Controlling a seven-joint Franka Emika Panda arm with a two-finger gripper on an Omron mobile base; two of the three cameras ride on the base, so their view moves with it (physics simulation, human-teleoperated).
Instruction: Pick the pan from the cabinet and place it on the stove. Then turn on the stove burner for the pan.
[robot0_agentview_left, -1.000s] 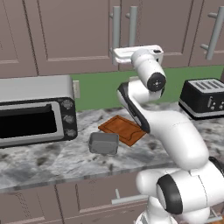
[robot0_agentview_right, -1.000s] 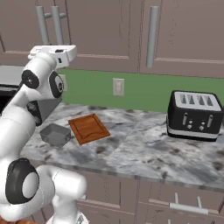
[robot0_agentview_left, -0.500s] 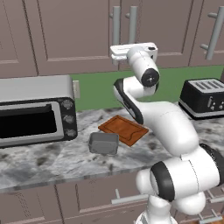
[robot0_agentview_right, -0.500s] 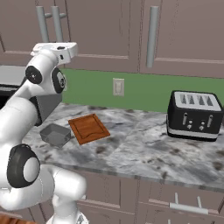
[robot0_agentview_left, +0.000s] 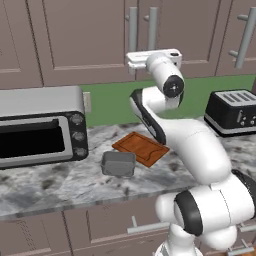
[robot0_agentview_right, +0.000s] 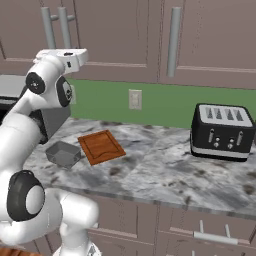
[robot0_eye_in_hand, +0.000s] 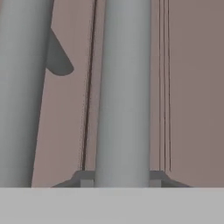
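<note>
The mauve-brown cabinet (robot0_agentview_left: 90, 40) hangs above the counter with its doors closed. My gripper (robot0_eye_in_hand: 119, 178) is raised to the pair of silver bar handles at the door seam. In the hand view one silver bar handle (robot0_eye_in_hand: 124, 87) runs straight between my two dark fingertips (robot0_eye_in_hand: 83, 178), which press against both of its sides. The second bar (robot0_eye_in_hand: 22, 87) stands to its left, across the seam. In the left base view my white hand (robot0_agentview_left: 152, 57) covers the lower ends of both handles (robot0_agentview_left: 132, 27). The pan is hidden behind the closed doors. The stove and its burner are out of view.
On the granite counter (robot0_agentview_left: 50, 185) sit a silver toaster oven (robot0_agentview_left: 40, 125), a small grey tin (robot0_agentview_left: 118, 163), a wooden board (robot0_agentview_left: 141, 147) and a black toaster (robot0_agentview_right: 222, 131). A wall outlet (robot0_agentview_right: 134, 99) is on the green backsplash.
The jaws have gone from wide open to closed against the cabinet's handle bar. The hand has edged slightly closer to the doors. Nothing on the counter has moved.
</note>
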